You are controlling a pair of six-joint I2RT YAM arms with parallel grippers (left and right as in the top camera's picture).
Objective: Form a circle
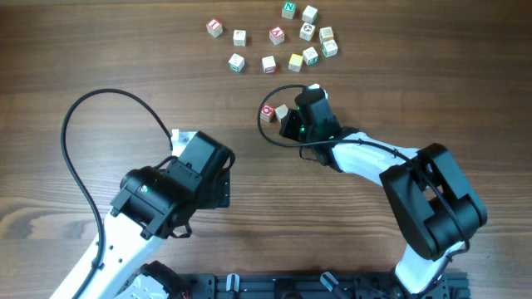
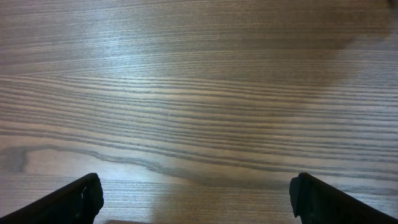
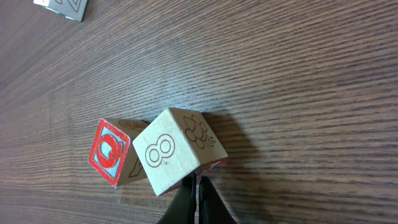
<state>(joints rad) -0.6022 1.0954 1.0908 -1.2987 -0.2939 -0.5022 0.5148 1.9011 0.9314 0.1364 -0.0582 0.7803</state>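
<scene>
Several small pale wooden letter cubes [image 1: 277,35] lie in a loose cluster at the far middle of the table; they make no closed circle. Two more cubes sit apart, nearer me: one with a red mark [image 1: 268,112] [image 3: 110,152] and one printed with an 8 [image 1: 282,111] [image 3: 177,149], touching each other. My right gripper [image 1: 288,120] [image 3: 198,186] is shut, its tips pressed against the near lower edge of the 8 cube and holding nothing. My left gripper [image 2: 196,196] is open over bare wood, left of centre in the overhead view.
A black cable [image 1: 100,95] loops over the table on the left. A thinner cable [image 1: 278,90] curves round the two separate cubes. The corner of another cube [image 3: 62,7] shows at the top left of the right wrist view.
</scene>
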